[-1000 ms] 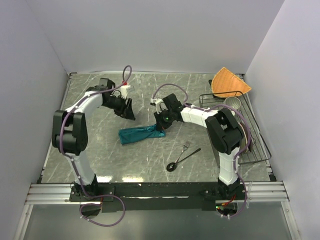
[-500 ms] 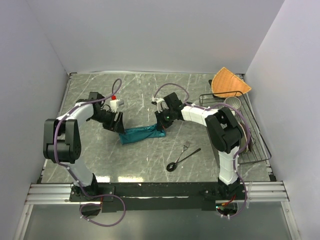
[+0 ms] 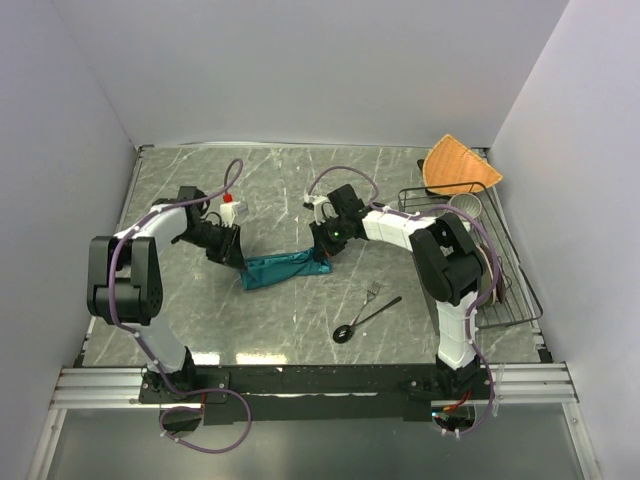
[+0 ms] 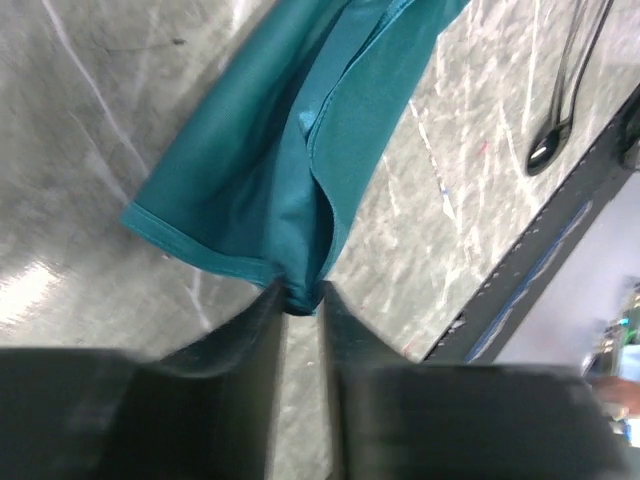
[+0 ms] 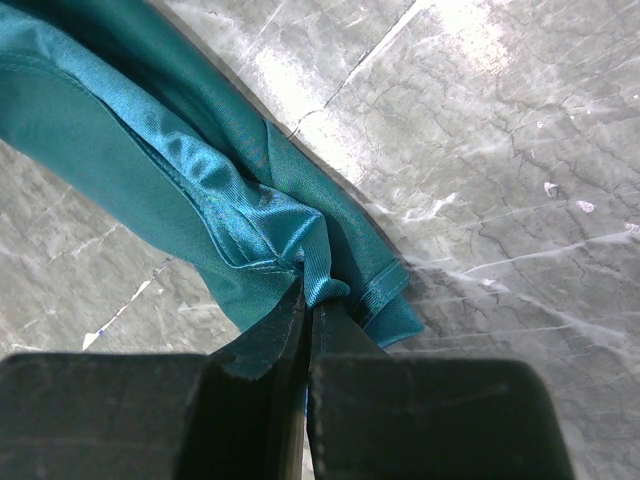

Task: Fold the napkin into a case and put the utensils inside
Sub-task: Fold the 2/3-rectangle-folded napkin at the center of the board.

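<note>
Top view: shows the teal napkin gathered into a long, rumpled band near the middle of the grey marbled table, running from lower left to upper right, stretched between the two tools.

Left gripper: at the band's left end, low over the tabletop. Left wrist view: places the left gripper on the hemmed corner of the napkin, dark fingers drawn close together and pinching that corner between their tips. Beyond the tips, shows the cloth fanning out in layered folds flat on the table.

Right gripper: at the band's right end. Right wrist view: shows the right gripper pressed together on a bunched fold of the napkin, no gap visible between the fingers, with the hem curling just beside the tips.

Utensils: on the table, near and to the right of the napkin, apart from it and outside any fold. Silver fork just beside the handle of the dark spoon, round bowl of the spoon toward the near edge. Also catches the spoon in the upper right of the left wrist view.

Far right: wire rack with a cup, and an orange fan-shaped cloth at the back corner.
</note>
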Tool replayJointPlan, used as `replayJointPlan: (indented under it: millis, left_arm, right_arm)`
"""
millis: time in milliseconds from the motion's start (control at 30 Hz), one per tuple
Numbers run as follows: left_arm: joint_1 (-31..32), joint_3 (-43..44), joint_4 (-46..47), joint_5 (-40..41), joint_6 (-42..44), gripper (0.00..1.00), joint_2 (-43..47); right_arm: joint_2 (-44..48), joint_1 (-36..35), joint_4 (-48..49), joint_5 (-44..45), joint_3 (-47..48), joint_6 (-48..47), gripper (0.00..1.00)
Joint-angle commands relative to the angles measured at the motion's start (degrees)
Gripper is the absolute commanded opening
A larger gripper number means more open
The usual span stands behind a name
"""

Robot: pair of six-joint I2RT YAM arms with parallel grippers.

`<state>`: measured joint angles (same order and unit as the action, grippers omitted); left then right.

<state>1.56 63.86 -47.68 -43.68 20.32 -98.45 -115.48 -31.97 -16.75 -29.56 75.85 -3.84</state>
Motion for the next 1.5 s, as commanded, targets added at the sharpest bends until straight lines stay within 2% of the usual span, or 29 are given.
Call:
replayJointPlan:
  millis: [0,33,67,367,467,500,633,733,833,1233,1467]
  left_arm:
    - [-0.24,4.08,1.27,1.3,-0.36,0.14,-1.21]
    - [-0.33,4.95,1.19,1.93,-0.36,0.05,-1.91]
    - [-0.33,5.22,1.1,2.46,-0.36,0.01,-2.26]
    - [-0.77,2.94,5.84,10.63,-3.08,0.01,-8.42]
    - [-0.68,3.55,7.08,10.64,-3.53,0.01,-9.65]
    - [-0.77,3.91,6.81,10.2,-3.18,0.04,-9.65]
    - [-1.21,4.79,5.41,3.01,0.42,0.5,-3.62]
    - [-1.12,6.54,6.11,-4.2,1.75,0.64,0.44]
    - [0.27,7.42,9.26,-9.22,0.17,0.73,1.42]
    - [11.69,-0.39,35.27,-13.0,-11.34,0.75,-1.21]
    - [14.7,-1.98,43.98,-14.94,-12.58,0.76,-4.99]
  right_arm:
    - [-1.85,0.5,-1.61,2.32,0.35,-2.31,0.0]
    - [-1.85,0.5,-1.7,2.4,0.35,-2.49,0.0]
    - [-1.85,0.5,-1.7,2.66,0.35,-2.84,0.0]
    - [-2.03,0.5,-1.27,3.72,-0.09,-4.16,0.0]
    - [-2.12,0.5,-1.26,3.81,0.26,-4.16,0.0]
    - [-2.12,0.41,-1.96,3.55,0.43,-4.16,0.0]
    - [-0.8,0.59,-1.8,1.53,0.44,-2.94,0.0]
    - [0.87,0.59,-0.91,-0.84,0.0,-0.74,0.0]
    - [2.27,0.85,0.14,-3.13,-0.7,1.28,0.01]
    - [5.35,3.22,2.78,-7.44,-3.34,3.75,0.13]
    - [5.79,3.75,5.23,-9.11,-4.75,3.75,0.09]
